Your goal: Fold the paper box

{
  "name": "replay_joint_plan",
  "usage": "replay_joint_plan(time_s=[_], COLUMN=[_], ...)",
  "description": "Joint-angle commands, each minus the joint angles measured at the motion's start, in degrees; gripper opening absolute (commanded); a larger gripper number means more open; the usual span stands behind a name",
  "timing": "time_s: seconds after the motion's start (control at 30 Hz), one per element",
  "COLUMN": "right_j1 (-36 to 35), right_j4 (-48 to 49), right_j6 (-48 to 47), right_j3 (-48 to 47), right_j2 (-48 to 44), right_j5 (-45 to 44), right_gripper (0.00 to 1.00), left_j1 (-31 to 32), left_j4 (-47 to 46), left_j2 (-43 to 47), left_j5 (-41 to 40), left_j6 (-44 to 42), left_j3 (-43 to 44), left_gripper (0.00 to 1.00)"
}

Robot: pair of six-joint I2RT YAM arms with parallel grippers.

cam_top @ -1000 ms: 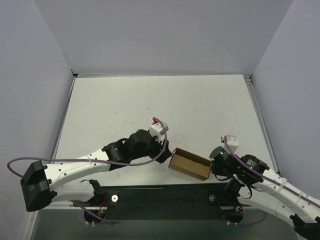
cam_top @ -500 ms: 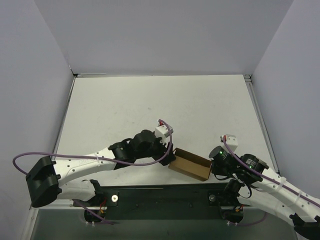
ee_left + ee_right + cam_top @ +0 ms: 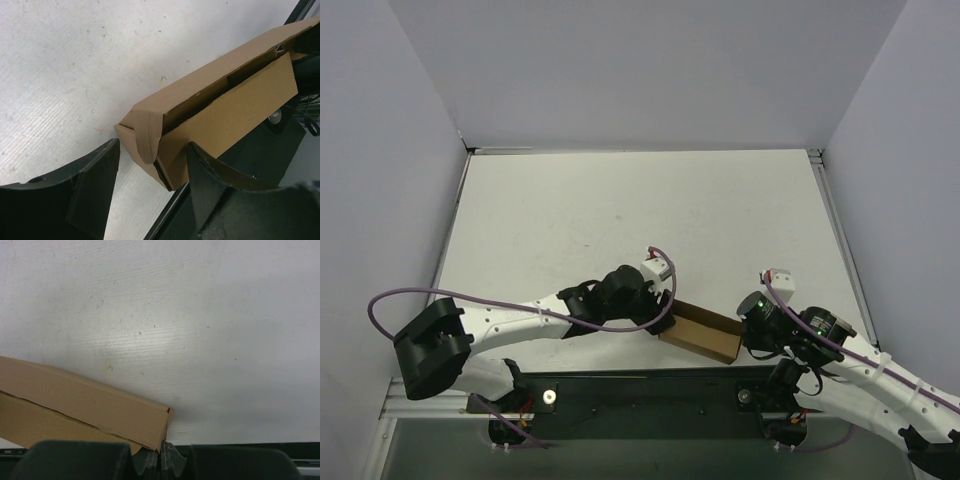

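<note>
Top, left-wrist and right-wrist views of a two-arm rig. The paper box (image 3: 700, 332), a plain brown cardboard rectangular carton, is held slantwise above the near edge of the white table (image 3: 620, 210). It sits between the two arms, and its near long side stops just short of the black base plate (image 3: 650, 390).

The left gripper (image 3: 662, 318) stands open wide at the box's left end. In the left-wrist view its two black fingers (image 3: 95, 185) flank that end of the box (image 3: 225, 110). The left finger is clearly apart from the cardboard. Whether the right finger touches the front wall cannot be told.

A rounded cardboard tab (image 3: 148, 135) is folded over the end corner. A dark gap runs along the long side, between the top panel and the front wall.

The right gripper (image 3: 745, 335) is at the box's right end with its jaws closed. In the right-wrist view the box's (image 3: 75, 405) lower right corner runs down into the seam between the closed black fingers (image 3: 150, 462), so the thin cardboard edge is pinched there.
</note>
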State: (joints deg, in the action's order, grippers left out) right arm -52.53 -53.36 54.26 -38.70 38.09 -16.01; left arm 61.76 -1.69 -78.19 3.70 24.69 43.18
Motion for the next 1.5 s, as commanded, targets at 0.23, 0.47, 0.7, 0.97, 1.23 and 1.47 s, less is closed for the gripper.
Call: replay_joint_plan(time_s=[0.23,0.47,0.7,0.97,1.23,1.47], right_j1=[-0.2,-0.2,-0.1,-0.2,-0.7,-1.3], right_j4=[-2.4,-2.4,-2.4,-1.8,0.5,1.7], right_j6=[1.8,2.9,3.3,5.2,6.7,7.1], right_j3=[-2.8,-4.4,-3.5,-0.8,0.6,1.7], right_j2=[-0.8,0.1,0.4,-1.5,-2.6,-1.4], right_j5=[2.0,3.5,4.4,3.9,3.9,4.1], right_gripper=[0.00,0.00,0.00,0.00,0.00,0.00], left_j1=[0.5,1.4,1.8,1.9,2.4,2.4], left_j4=[-5.7,-5.3,-4.8,-4.3,-3.9,-3.5], left_j2=[-4.2,-5.1,-5.4,-5.3,-5.3,-5.2], left_j5=[-0.9,-2.1,-3.0,-3.1,-3.3,-3.3], left_j6=[3.7,4.8,5.1,5.2,5.3,5.1], left_j3=[-0.8,-0.2,0.2,0.3,0.7,0.9], left_gripper=[0.49,0.45,0.45,0.45,0.45,0.45])
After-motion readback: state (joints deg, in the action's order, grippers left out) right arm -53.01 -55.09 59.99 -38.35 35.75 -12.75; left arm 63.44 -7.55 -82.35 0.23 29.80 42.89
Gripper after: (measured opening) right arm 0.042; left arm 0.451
